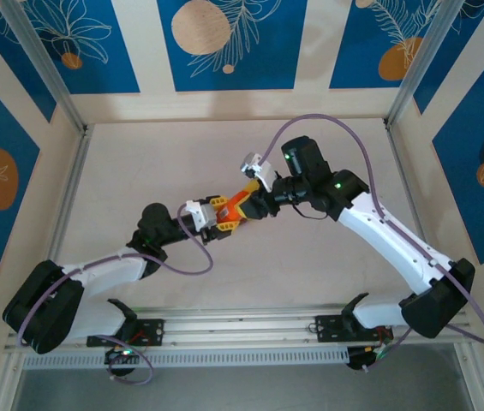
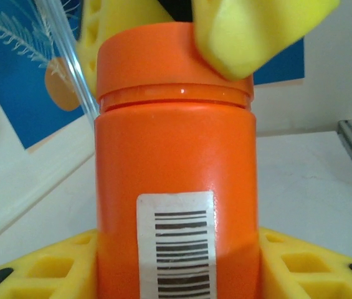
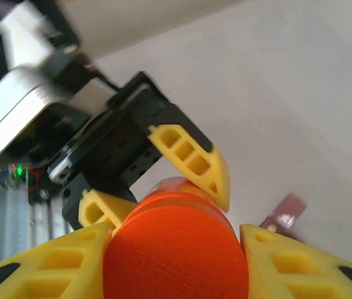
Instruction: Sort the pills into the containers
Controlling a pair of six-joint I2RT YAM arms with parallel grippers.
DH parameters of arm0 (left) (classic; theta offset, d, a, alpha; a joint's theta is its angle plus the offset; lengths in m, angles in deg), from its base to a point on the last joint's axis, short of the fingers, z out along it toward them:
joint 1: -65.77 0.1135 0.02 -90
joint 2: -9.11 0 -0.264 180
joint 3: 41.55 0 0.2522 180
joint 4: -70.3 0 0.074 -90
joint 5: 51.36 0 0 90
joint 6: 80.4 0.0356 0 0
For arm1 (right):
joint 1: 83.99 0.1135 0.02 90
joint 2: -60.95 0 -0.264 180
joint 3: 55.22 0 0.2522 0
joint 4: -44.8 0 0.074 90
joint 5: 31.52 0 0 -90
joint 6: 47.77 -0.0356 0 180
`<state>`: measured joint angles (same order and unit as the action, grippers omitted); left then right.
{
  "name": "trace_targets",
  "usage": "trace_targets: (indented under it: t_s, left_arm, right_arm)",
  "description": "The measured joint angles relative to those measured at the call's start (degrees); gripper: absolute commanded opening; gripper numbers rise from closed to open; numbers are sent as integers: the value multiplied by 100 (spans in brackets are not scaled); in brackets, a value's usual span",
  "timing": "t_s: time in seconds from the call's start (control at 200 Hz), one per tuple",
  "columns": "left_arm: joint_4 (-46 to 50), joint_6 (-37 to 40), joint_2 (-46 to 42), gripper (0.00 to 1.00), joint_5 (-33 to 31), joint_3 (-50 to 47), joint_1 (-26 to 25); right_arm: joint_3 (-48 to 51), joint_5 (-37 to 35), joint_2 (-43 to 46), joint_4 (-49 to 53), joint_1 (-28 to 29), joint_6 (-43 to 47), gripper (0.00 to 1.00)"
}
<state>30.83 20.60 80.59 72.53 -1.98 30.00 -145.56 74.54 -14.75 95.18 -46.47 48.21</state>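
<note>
Pale table [image 1: 139, 171], the orange bottle held above it

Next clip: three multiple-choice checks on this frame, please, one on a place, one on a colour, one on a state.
1. Where is the orange bottle?
A) standing by the far wall
B) held above the table between two sets of jaws
C) on the rail by the bases
2. Its label is:
A) blue
B) white with black bars
C) green
3. Its cap is:
A) on the bottle
B) lying loose
C) missing
Key: 1 B, left jaws hold its body, right jaws its cap. 2 B, barcode sticker. 3 A, it sits on the neck.
</note>
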Motion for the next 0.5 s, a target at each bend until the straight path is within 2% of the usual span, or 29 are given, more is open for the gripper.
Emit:
trace_targets:
  t_s: [0.145,0.305,0.5]
  left_arm:
    - [236,101,7,0,-306,-4,2]
    - [267,173,120,0,-439,-7,-15]
    - [87,177,310,0,-544,-39,-37]
  right_arm:
    - [46,-437,-129,-90,15,-1694,45]
    - [719,-986,184,-848,125,-3506,48]
    - [1071,-1709,317,-1248,326,-5029,56]
